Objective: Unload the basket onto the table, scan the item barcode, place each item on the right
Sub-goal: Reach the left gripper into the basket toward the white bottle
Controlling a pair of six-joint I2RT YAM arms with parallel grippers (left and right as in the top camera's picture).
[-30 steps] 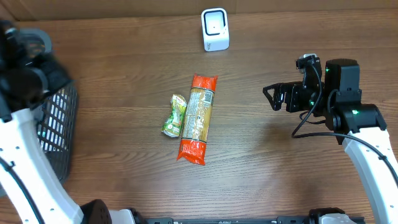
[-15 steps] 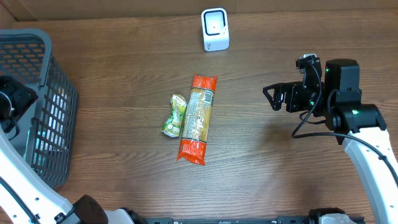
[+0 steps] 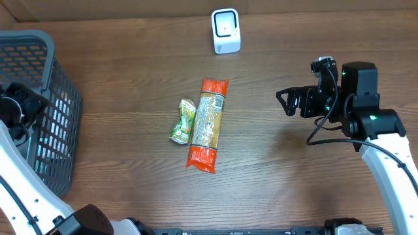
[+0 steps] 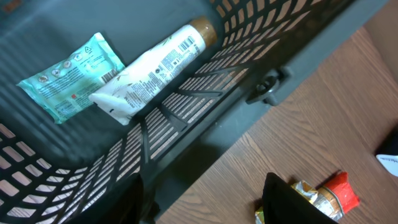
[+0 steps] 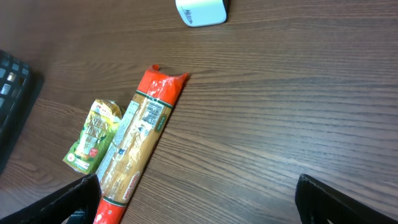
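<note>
**Both grippers empty; goods lie on the table and in the basket**

The wooden table [image 3: 130,176] fills the overhead view. At its 9 o'clock edge stands a dark grey slatted basket [image 3: 68,130]. The left gripper [image 4: 208,199] hangs over the basket's rim. Its fingers are parted about midway, with only the basket wall and the table showing between them, so it holds nothing.

At 3 o'clock the right arm [image 3: 385,137] reaches in, and the right gripper [image 3: 284,103] points toward 9 o'clock. Its fingers are spread fully wide over bare wood and grip nothing.

Near the table's centre lies a long pasta packet [image 3: 207,124] with orange ends. It runs roughly from 12 to 6 o'clock, label side up.

Inside the basket a white tube [image 4: 152,68] lies with its barcode facing up. A teal packet [image 4: 71,78] lies just beside it.

A crumpled green pouch [image 3: 185,121] rests against the pasta packet's 9 o'clock side.

The white scanner [image 3: 226,31] stands at 12 o'clock, well apart from every item and from both grippers.
</note>
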